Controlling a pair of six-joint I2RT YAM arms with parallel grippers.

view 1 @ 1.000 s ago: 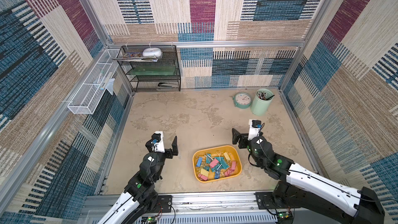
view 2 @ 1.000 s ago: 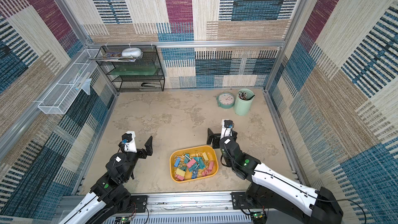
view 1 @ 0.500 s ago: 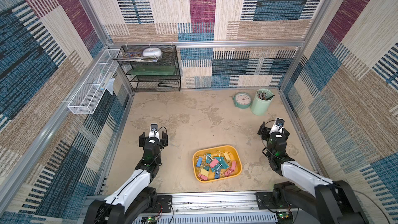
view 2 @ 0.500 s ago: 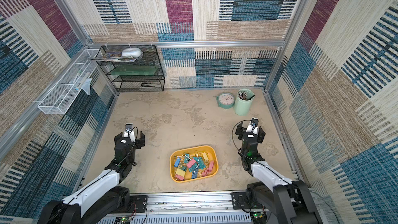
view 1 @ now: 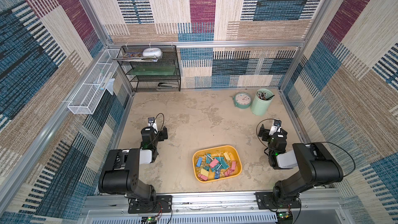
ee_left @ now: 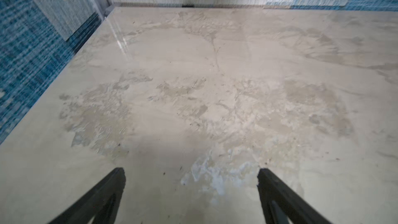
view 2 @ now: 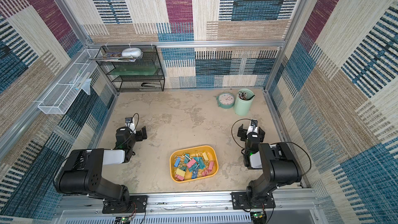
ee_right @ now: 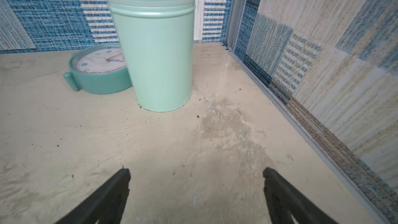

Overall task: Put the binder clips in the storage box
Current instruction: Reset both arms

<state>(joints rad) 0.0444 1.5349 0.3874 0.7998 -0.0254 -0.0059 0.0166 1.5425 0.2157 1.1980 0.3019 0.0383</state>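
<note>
The binder clips are lying in a loose heap inside the storage box, teal, blue, pink and yellow bodies overlapping one another, with thin wire handles sticking out at odd angles. In both top views no clip is showing outside the box. The box, shallow and yellow-orange with rounded corners, is sitting on the near part of the surface, a little right of centre.

The left claw is hovering well to the left of the box, its jaws spread wide and gripping nothing. The right claw is hanging to the right of the box and a little farther back, likewise released and empty, facing the mint-green pen cup and the teal clock just beside it at the far right.

The surface is showing beige, mottled marbling. A black mesh shelf is standing at the far left, a white wire basket is hanging on the left wall, and patchwork carpet is covering the walls.
</note>
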